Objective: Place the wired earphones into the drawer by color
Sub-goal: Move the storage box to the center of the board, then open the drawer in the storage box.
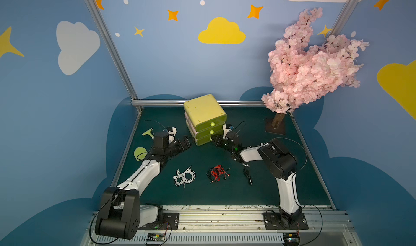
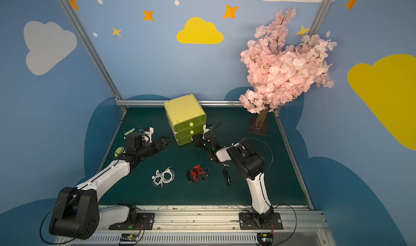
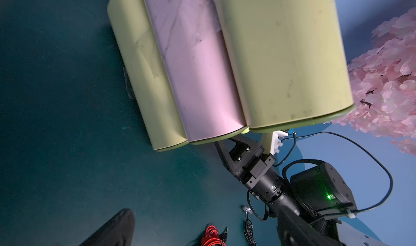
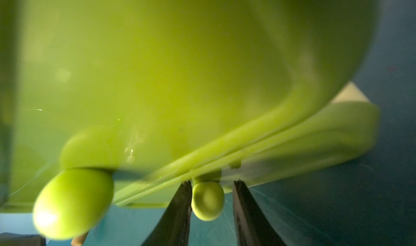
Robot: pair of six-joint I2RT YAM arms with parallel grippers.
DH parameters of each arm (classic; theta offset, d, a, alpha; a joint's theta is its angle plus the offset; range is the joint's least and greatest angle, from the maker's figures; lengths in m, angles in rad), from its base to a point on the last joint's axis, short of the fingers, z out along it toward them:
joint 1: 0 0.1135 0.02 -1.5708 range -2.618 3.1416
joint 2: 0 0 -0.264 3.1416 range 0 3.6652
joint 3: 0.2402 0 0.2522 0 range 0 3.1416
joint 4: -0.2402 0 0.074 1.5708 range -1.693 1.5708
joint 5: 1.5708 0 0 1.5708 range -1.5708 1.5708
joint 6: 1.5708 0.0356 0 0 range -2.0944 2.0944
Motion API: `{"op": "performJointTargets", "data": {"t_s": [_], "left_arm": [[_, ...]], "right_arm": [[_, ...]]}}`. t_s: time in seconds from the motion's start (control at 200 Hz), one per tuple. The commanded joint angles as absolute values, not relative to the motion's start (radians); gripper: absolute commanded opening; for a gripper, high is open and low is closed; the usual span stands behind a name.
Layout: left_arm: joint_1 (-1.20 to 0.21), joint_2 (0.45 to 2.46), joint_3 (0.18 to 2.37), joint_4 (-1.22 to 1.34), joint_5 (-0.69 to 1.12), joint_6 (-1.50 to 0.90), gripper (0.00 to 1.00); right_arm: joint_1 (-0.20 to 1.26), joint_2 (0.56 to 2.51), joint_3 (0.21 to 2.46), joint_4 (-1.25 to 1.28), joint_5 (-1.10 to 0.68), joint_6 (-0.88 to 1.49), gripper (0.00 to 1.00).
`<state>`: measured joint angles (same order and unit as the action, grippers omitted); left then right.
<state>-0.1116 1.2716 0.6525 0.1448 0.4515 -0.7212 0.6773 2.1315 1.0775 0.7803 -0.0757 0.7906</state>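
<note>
Green drawer knob [image 4: 207,199] sits between the parted jaws.

1. This is a staged robot test booth, not a home or a shop: two robot arms [image 1: 144,177] [image 1: 283,177] are bolted to a metal rail [image 1: 220,220] at the front edge of a small table [image 1: 202,195] with a dark green top.
2. Aluminium frame posts [image 1: 108,42] hold up blue walls [image 1: 157,60] covered with cut-out clouds [image 1: 221,32] and stars [image 1: 172,15], like a painted backdrop.
3. A fake pink blossom tree [image 1: 313,62] stands in the back corner as a prop.
4. Bare circuit boards [image 1: 156,237] and loose cables [image 1: 315,222] lie along the front rail.
</note>
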Motion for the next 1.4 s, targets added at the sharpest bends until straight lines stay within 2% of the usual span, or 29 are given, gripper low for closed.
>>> {"op": "performJointTargets", "data": {"t_s": [0.0, 0.531, 0.851, 1.091, 1.272, 1.392], "left_arm": [[-0.113, 1.276, 0.662, 0.163, 0.451, -0.709, 1.0], [-0.111, 1.285, 0.664, 0.161, 0.448, -0.698, 1.0], [-0.109, 1.285, 0.663, 0.158, 0.449, -0.696, 1.0], [-0.116, 1.315, 0.674, 0.207, 0.475, -0.716, 1.0], [-0.174, 1.366, 0.723, 0.245, 0.499, -0.71, 1.0], [-0.211, 1.402, 0.781, 0.151, 0.413, -0.698, 1.0]], "right_arm": [[0.683, 2.162, 1.109, 0.766, -0.08, 0.81, 0.35], [0.702, 2.191, 1.13, 0.764, -0.074, 0.843, 0.37], [0.696, 2.182, 1.123, 0.764, -0.072, 0.839, 0.25], [0.693, 2.147, 1.087, 0.766, -0.075, 0.837, 0.24], [0.691, 2.119, 1.053, 0.767, -0.077, 0.831, 0.24], [0.689, 2.115, 1.046, 0.77, -0.08, 0.831, 0.24]]}}
